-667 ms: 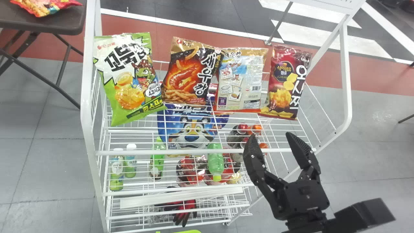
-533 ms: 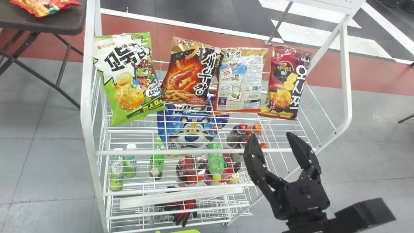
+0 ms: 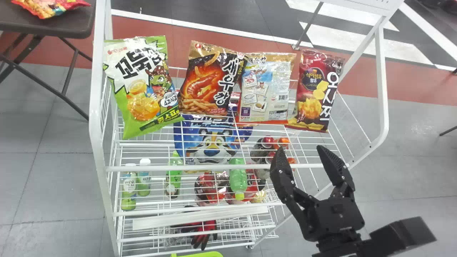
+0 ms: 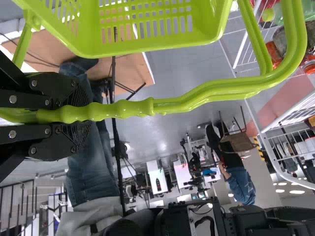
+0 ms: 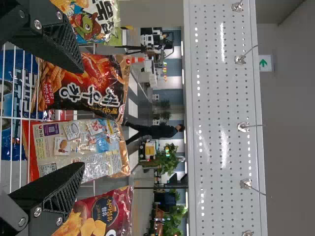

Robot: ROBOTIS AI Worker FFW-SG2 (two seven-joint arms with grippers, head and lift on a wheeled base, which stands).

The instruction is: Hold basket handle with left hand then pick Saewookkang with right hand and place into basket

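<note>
On the rack: row of four snack bags, two of them Saewookkang

Across the upper part of the white wire rack (image 3: 95, 107), the bags are arranged from left to right as follows: one green bag (image 3: 142, 89), one black Saewookkang (image 3: 207, 82), one pale Saewookkang (image 3: 266, 89), one red bag (image 3: 314, 91). One blue bag (image 3: 212, 142) sits below the row, behind wires. Four green bottles (image 3: 238, 178) are counted lower down; two have white caps.

Black unit: orange shrimp picture, large white lettering, tan top edge. Pale unit: printed panel with barcode outward, gold top, red lower edge. Both surfaces are glossy and creased; their adjoining edges overlap.

Right gripper (image 3: 299, 151): fingers spread apart, in front of the rack, below the red bag. Left gripper (image 4: 81, 115): clamped on the handle (image 4: 197, 98) of one green basket (image 4: 147, 46).
</note>
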